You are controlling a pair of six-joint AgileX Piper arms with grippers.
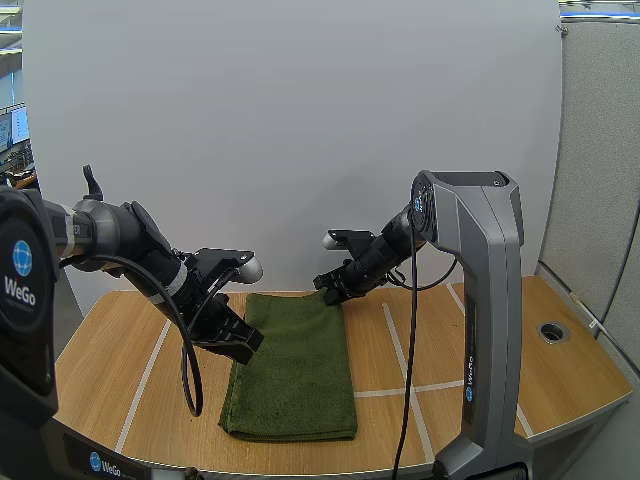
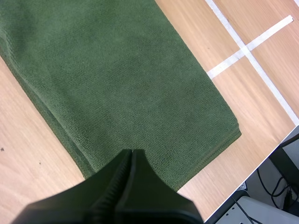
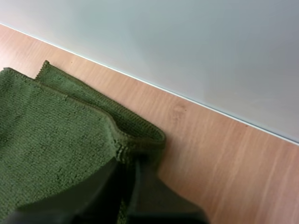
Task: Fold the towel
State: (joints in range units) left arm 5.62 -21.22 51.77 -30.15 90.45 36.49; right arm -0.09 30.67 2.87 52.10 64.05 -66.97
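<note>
Nearest to the arms' bases, the green towel [image 1: 295, 370] is lying on the wooden surface [image 1: 500, 360] as a long, narrow strip, folded lengthwise, with its near end sitting close to the surface's front edge. In the left wrist view the towel [image 2: 117, 79] is showing stacked layers along that near end, and a cross of white tape lines [image 2: 243, 51] is running over the bare surface [image 2: 28, 154] just beside it. A little farther in, the left end effector [image 1: 240, 345] is hanging over the towel's left long edge, about midway along the strip. Its fingers are lying pressed together as one dark wedge [image 2: 132, 151] with nothing between them, and the tips are held clear above the cloth. White tape lines [image 1: 400, 350] are also crossing the surface to the right of the towel, and a round hole [image 1: 553, 330] is sitting well apart near the right side. Farther back, the right end effector [image 1: 328, 290] is reaching down to the towel's far right corner. In the right wrist view its fingers [image 3: 133, 161] are closing on the top layer of the towel [image 3: 51, 135] at that corner, where the edge is curling up slightly off the layer beneath. Beyond the corner, bare surface [image 3: 219, 158] is running to a plain white panel [image 3: 187, 46] standing along the far edge.
</note>
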